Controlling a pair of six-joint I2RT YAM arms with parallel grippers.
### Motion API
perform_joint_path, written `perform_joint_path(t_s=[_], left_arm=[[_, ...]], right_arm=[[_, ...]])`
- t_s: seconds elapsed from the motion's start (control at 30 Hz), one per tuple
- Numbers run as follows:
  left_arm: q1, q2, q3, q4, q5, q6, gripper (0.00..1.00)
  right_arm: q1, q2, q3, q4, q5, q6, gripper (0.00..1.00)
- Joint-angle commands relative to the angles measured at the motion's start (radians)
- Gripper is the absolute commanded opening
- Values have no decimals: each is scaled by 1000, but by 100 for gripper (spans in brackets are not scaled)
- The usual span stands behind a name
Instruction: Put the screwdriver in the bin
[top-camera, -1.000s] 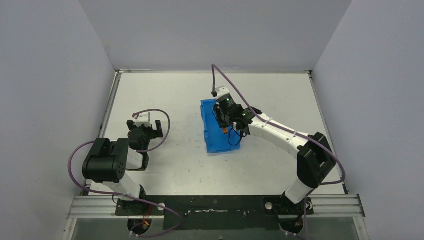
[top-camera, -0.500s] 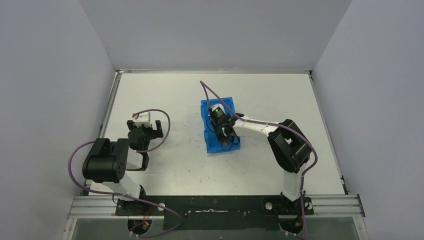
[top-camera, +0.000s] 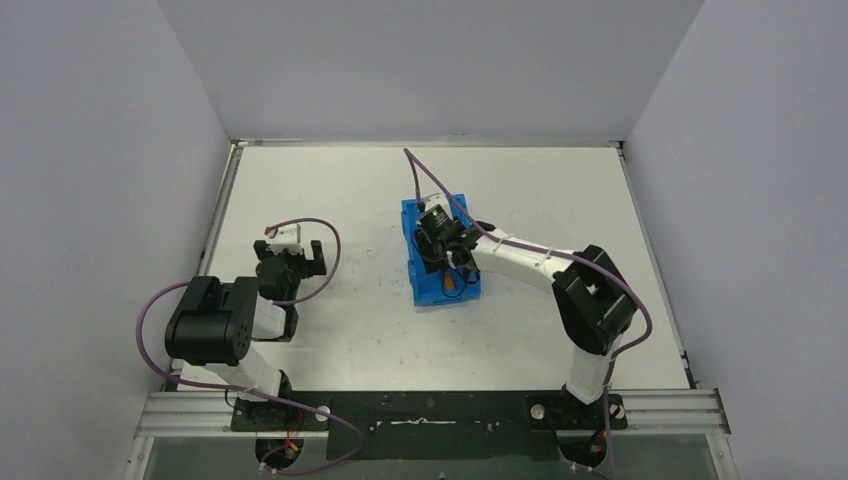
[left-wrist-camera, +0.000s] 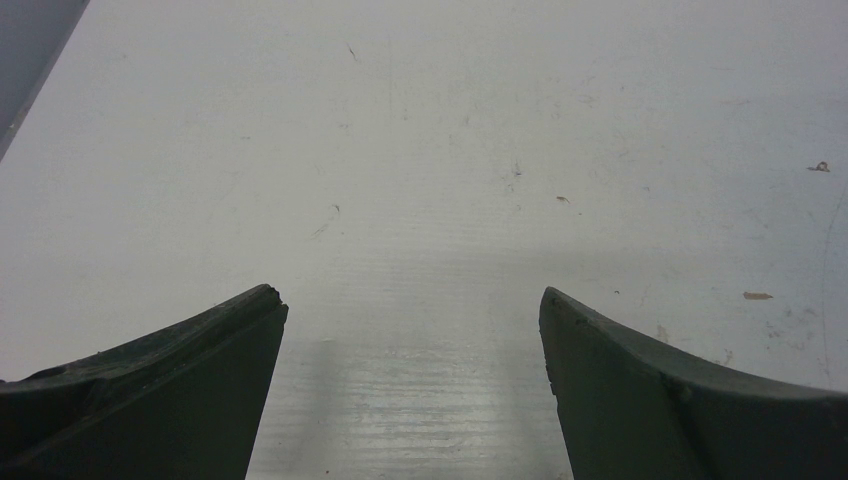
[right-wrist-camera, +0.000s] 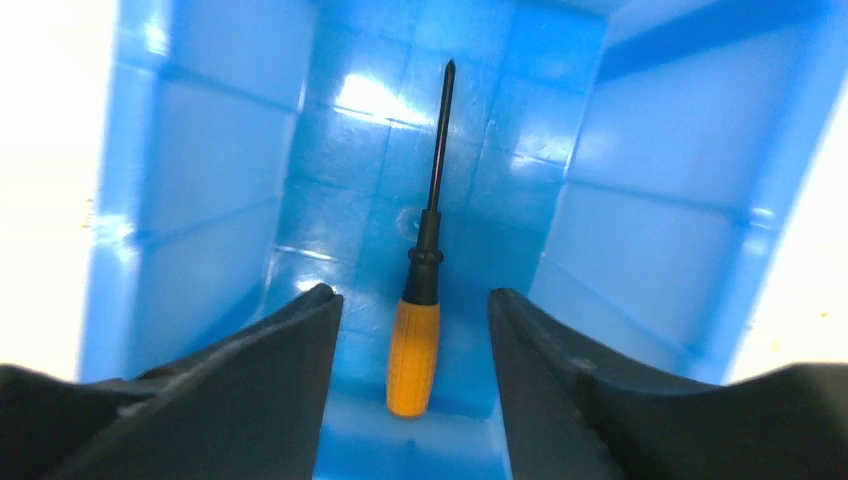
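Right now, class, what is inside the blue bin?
The screwdriver lies on the floor of the bin, untouched; the right gripper stands open either side. The gripper hides the bin's near corners.

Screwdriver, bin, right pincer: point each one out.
screwdriver (right-wrist-camera: 413, 357), right wrist view, on its orange handle.
bin (right-wrist-camera: 190, 190), right wrist view, on an inner side wall.
right pincer (right-wrist-camera: 412, 294), right wrist view, midway between its open fingertips.
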Motion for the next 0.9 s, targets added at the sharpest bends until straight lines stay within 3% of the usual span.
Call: perform_joint_path(t_s=[0.0,0.07,0.13,0.2,0.57,0.7,0.87], left_arm=[[3,-8,14,31,5,0,97],[3,-8,14,32,4,1,97],[3,-9,14,32,4,1,97],[3,-9,14,31,5,1,97],[1,-9,14,32,4,1,97],[1,-8,14,32,4,1,97],[2,-9,15,32,4,-1,97]], right_arm=[[7,-187,21,65,59,2,61],[2,-260,-18,112,79,-18,72],[-20,-358,-81,196,100,-38,91],[-74,-435,-164,266,100,-34,100],[-576,-729,-594,498,-45,64,100],[-654,-812,-791,687,-38,39,100],[-667,-883,-1035,1003,29,-29,100]])
